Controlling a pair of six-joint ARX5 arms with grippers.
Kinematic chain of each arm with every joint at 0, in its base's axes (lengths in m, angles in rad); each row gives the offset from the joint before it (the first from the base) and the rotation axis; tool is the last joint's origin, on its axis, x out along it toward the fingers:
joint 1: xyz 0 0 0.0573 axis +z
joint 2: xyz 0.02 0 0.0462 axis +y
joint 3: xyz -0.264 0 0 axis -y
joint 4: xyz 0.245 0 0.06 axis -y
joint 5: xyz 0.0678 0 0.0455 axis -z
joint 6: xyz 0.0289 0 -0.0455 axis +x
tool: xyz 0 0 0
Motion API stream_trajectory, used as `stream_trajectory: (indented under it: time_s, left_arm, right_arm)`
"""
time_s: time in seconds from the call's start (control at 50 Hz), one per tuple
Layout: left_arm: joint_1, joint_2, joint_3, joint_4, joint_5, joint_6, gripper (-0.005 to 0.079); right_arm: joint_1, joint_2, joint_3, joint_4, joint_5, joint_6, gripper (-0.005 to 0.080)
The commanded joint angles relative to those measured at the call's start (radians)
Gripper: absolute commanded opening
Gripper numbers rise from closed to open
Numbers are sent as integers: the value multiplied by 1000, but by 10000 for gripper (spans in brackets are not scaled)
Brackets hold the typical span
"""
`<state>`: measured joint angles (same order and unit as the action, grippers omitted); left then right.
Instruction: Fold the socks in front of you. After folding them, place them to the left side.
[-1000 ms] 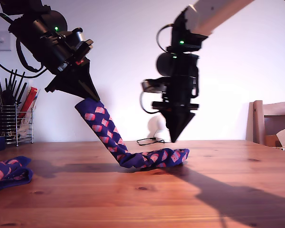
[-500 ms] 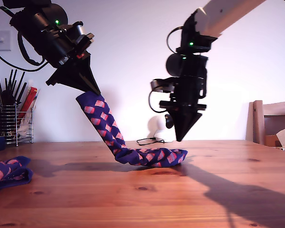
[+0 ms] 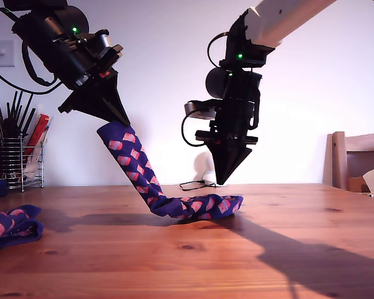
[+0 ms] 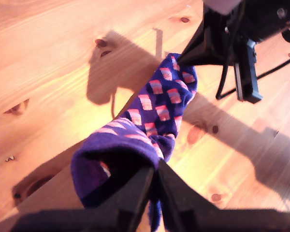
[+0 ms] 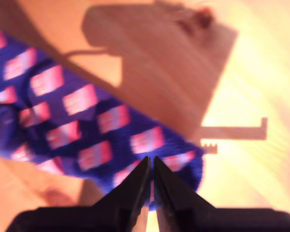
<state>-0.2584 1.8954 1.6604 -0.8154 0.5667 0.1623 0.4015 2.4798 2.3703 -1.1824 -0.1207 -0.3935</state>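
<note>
Socks are split across the wooden table (image 3: 287, 249): one sock (image 3: 146, 177) rises at a slant from the tabletop, its upper end pinched in the closed first gripper (image 4: 155, 170) at the exterior view's upper left, its lower part lying on the wood. The second gripper (image 3: 222, 182) hangs just above that lying end, jaws pressed together on nothing. Another sock (image 3: 11, 227) lies bunched at the exterior view's left edge, near a wire rack (image 3: 15, 161).
</note>
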Motion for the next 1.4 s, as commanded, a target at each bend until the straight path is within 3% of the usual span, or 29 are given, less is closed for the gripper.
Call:
stream_trajectory:
  time_s: [0.0,0.64,1.38]
  left_arm:
    - [0,8,-3,2,0,6,-19]
    - [0,8,-1,17,-10,11,-19]
    - [-69,8,29,37,-9,-6,-19]
  right_arm:
    - [4,33,-51,10,0,-6,-11]
    - [-1,33,-151,70,-33,-6,-11]
    - [128,33,-151,109,-50,31,-11]
